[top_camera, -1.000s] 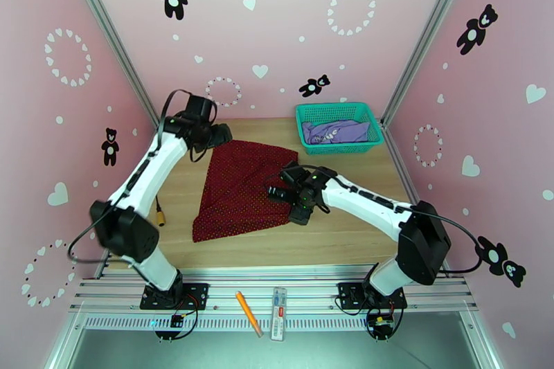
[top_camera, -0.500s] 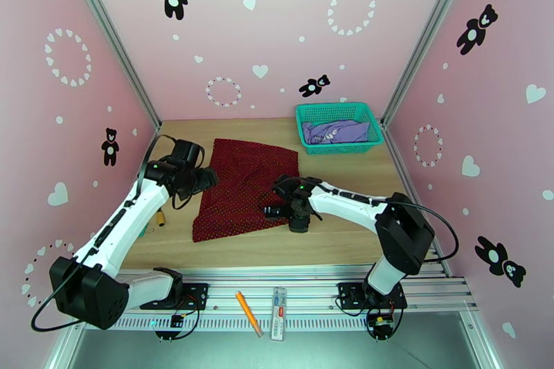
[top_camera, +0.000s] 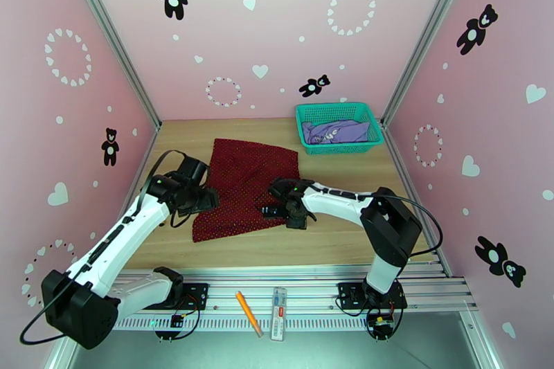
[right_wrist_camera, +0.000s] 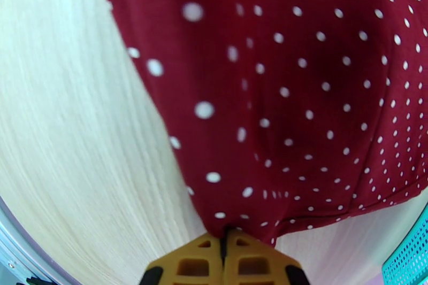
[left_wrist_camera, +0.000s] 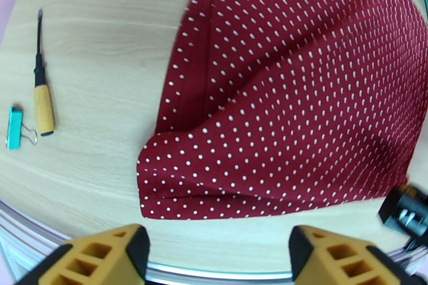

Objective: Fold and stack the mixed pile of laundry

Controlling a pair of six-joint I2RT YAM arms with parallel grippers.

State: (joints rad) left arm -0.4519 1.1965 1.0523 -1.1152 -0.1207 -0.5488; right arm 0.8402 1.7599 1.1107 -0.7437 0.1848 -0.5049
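the right gripper (right_wrist_camera: 224, 243) is clamped on a hem of the dark red cloth (left_wrist_camera: 299, 109) spread ahead of it; the left gripper (left_wrist_camera: 219, 240) hangs wide just short of a corner. light and limp, it likely folds best held by corners.

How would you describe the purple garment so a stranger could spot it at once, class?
Look at the wooden table, then its far right corner, where a teal mesh basket stands. Crumpled inside lies the lavender T-shirt with a pale print; the other garment, a dark red dotted cloth, lies spread on the tabletop.
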